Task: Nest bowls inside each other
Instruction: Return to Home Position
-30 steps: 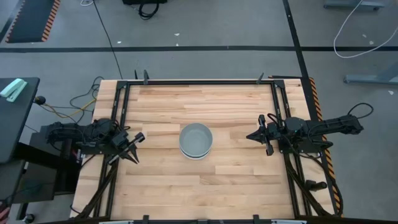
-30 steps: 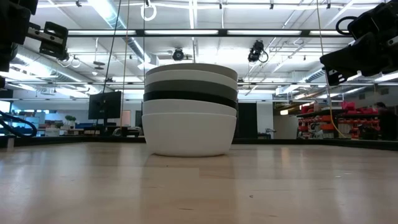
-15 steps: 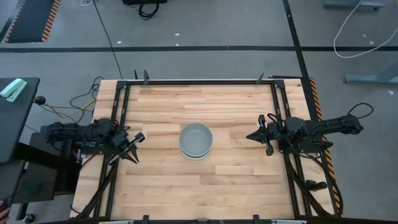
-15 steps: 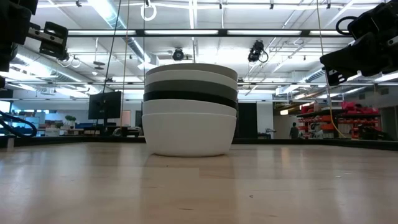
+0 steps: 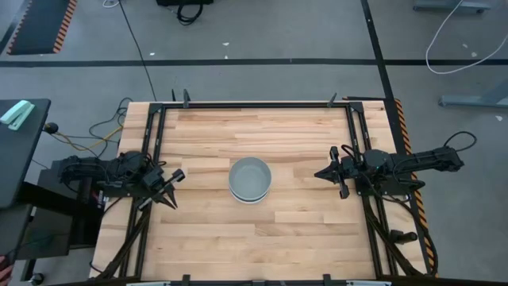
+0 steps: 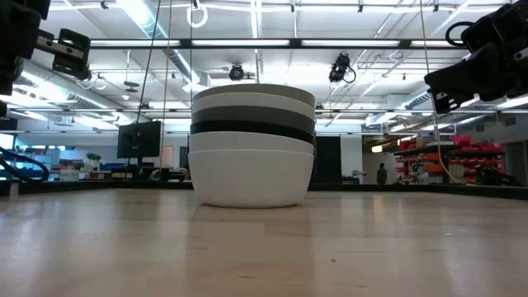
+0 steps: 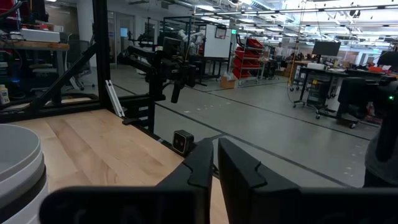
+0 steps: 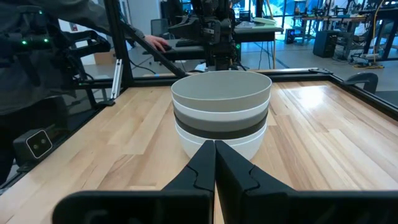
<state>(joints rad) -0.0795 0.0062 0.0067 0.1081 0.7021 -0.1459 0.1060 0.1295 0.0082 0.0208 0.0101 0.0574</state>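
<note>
Resting at the left edge of the table (image 5: 302, 238), the left gripper (image 7: 215, 144) has its two fingers drawn almost together, with only a thin slit between them, and they hold nothing and touch nothing. The right gripper (image 8: 214, 146) waits at the right edge, turned toward the middle of the table. Its fingers are pressed against each other and are also empty. Both grippers are well apart from the bowls (image 5: 250, 179), which stand as one nested stack near the middle of the table, between the two arms. In the low view the stack shows six layers: the mid grey bowl (image 6: 253, 89) on top, then a white bowl (image 6: 253, 103), the dark grey bowl (image 6: 253, 115), the black bowl (image 6: 252, 126), a second white bowl (image 6: 252, 141), and the lowest white bowl (image 6: 252, 177) sitting on the wood. The stack stands upright and the rims look level. Compared with one second ago and half a second ago, neither arm has changed its place, the fingers are set the same, and the stack has not shifted. The only difference is far in the room behind the table, where a small figure of a person (image 6: 381, 173) now stands a little more toward the stack than half a second ago.
</note>
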